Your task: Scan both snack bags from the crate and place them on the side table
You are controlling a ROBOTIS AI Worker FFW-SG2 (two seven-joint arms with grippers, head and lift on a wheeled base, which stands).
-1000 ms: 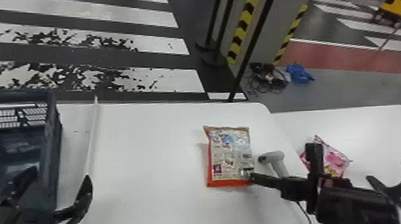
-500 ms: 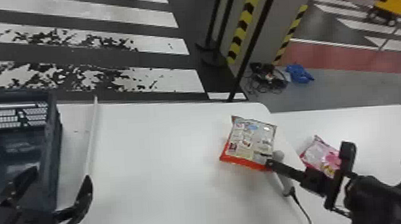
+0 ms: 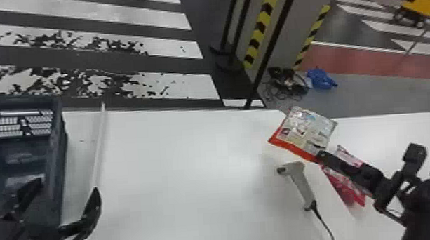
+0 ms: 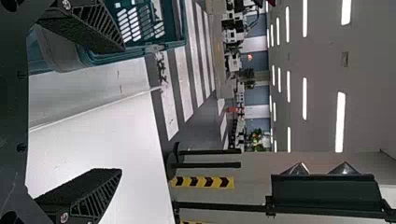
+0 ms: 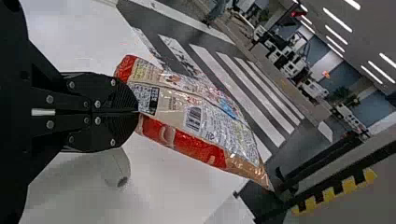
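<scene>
Head view: right claw (image 3: 319, 154) clamped tight on red-and-cream plastic snack bag (image 3: 305, 130), just beyond grey plastic barcode scanner (image 3: 300, 180)! Pink-and-white plastic snack bag (image 3: 346, 188), partly hidden, right of scanner. Well left of scanner: left claw (image 3: 66, 187), fingers spread, plus dark blue plastic crate (image 3: 59, 136).

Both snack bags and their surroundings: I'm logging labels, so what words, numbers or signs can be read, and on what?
Red-edged snack bag: print and barcode, too small or blurred to read.
Pink snack bag: any print too blurred to read.
Chevron strip: yellow-and-black pattern, no readable words.
</scene>
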